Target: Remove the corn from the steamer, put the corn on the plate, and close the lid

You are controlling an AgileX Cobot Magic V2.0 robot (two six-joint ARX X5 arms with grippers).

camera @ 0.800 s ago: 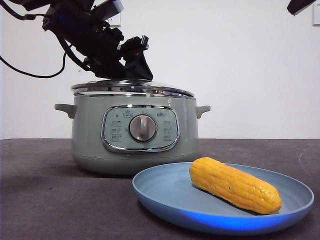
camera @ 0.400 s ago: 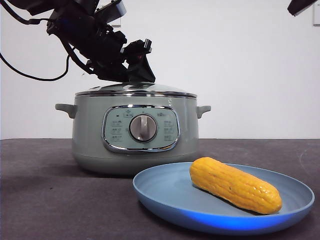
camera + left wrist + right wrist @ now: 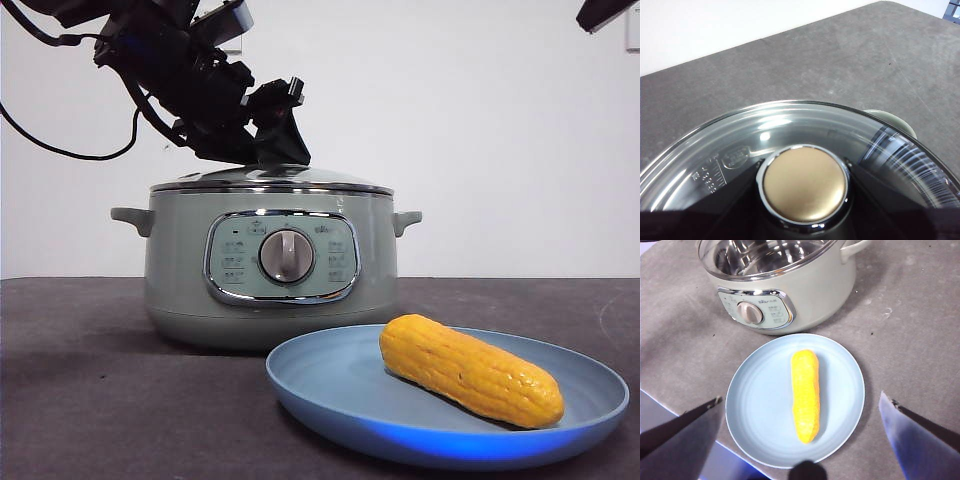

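At the left of the front view, the left gripper (image 3: 272, 140) came down from a dark arm at the upper corner onto the top of the round glass lid with its chrome rim (image 3: 270, 180). The lid sat level on the round pale sage-green electric steamer (image 3: 190, 270), closing it. In the left wrist view the lid's round knob (image 3: 805, 183), which looked golden there, lay between that gripper's two black jaws, and dark shapes pressed close at either side of it; whether they actually clamped it, I could not tell. The steamer stood on the dark grey table (image 3: 90, 400), its silver dial (image 3: 286, 256) facing the camera.

Further right and nearer, just in front of the steamer, lay the wide shallow blue plate (image 3: 330, 385). The yellow-orange corn cob (image 3: 470, 370) rested on it, towards its right side.

At the upper right corner only a black tip showed of the right gripper (image 3: 800, 415), which waited high above the plate, its jaws spread wide apart and holding nothing.
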